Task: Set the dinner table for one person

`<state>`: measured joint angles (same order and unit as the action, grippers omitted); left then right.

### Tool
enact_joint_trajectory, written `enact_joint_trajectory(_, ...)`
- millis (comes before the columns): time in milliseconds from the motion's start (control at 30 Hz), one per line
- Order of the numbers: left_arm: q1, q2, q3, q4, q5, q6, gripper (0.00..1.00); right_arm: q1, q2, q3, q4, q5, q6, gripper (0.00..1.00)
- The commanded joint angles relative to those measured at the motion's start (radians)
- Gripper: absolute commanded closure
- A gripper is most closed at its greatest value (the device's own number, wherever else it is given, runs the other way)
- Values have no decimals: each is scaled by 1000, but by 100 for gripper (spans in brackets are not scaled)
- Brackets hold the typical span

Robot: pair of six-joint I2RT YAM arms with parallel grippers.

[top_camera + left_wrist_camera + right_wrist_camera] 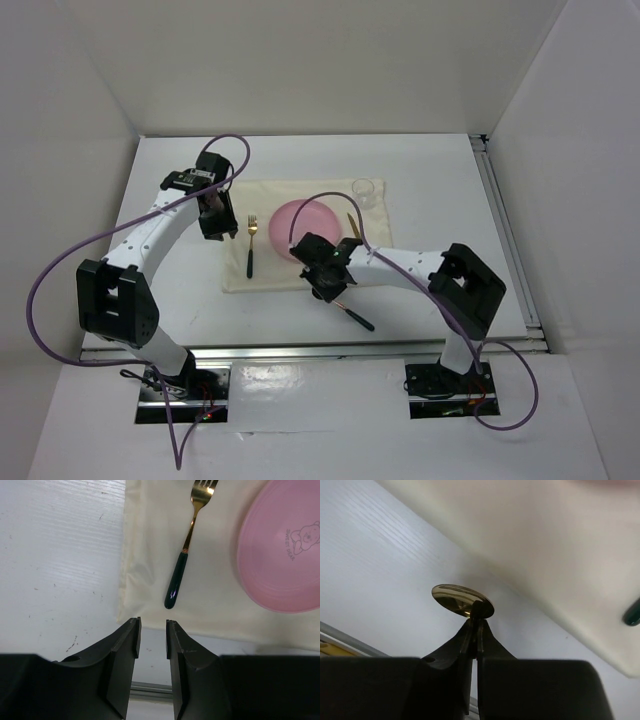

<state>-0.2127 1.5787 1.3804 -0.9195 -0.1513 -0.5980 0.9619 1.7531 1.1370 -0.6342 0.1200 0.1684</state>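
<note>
Right jaws clamp the spoon [462, 600] only at its neck, so it could swivel and drop. Left jaws stand apart, empty.

A white tabletop [440, 170] carries a cream placemat [275, 275]; on it lie a pink plate [303, 222], a dark-handled fork [251, 246] to the plate's left and a clear glass [366, 189] at the far right corner; the left claw [217, 228] hangs beside the fork; the right claw [333, 292] sits at the placemat's near edge, a dark-handled utensil [358, 318] jutting from under it.
</note>
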Motion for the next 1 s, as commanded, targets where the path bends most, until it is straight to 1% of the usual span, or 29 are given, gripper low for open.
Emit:
enact_joint_trajectory(0, -4, -37, 6, -4, -2, 17, 56, 8, -75, 67, 86, 30, -43, 100)
enact_joint_trajectory(100, -4, -37, 6, -4, -2, 17, 56, -5, -84, 67, 97, 30, -43, 100)
enact_joint_trajectory(233, -4, -28, 17, -13, -11, 17, 56, -69, -104, 76, 107, 17, -14, 100)
enact_joint_trajectory(300, -4, -28, 26, -13, -11, 17, 56, -129, -127, 76, 107, 17, 14, 100)
enact_joint_trajectory(467, -4, -17, 26, -13, -11, 17, 56, -306, -179, 66, 107, -75, 60, 100)
enact_joint_trajectory(567, -4, -17, 26, -13, -11, 17, 56, -336, -188, 66, 116, -140, 45, 100)
enact_joint_trajectory(633, -4, -17, 26, -13, -11, 17, 56, -336, -173, 56, 93, -180, 0, 99)
enact_joint_trajectory(667, -4, -17, 26, -13, -11, 17, 56, -336, -153, 56, 64, -212, 0, 95)
enact_joint_trajectory(700, -4, -17, 26, -13, -11, 17, 56, -336, -144, 43, 64, -235, -9, 82)
enact_joint_trajectory(767, -4, -17, 26, -13, -11, 17, 55, -321, -153, -12, 63, -282, -9, 64)
enact_joint_trajectory(833, -4, -8, 26, -13, -11, 17, 55, -305, -168, -57, 64, -283, 2, 53)
enact_joint_trajectory(900, -4, -8, 26, -13, -11, 17, 55, -281, -181, -109, 73, -295, 29, 51)
enact_joint_trajectory(967, -4, -8, 26, -13, -11, 17, 55, -269, -190, -141, 73, -295, 39, 45)
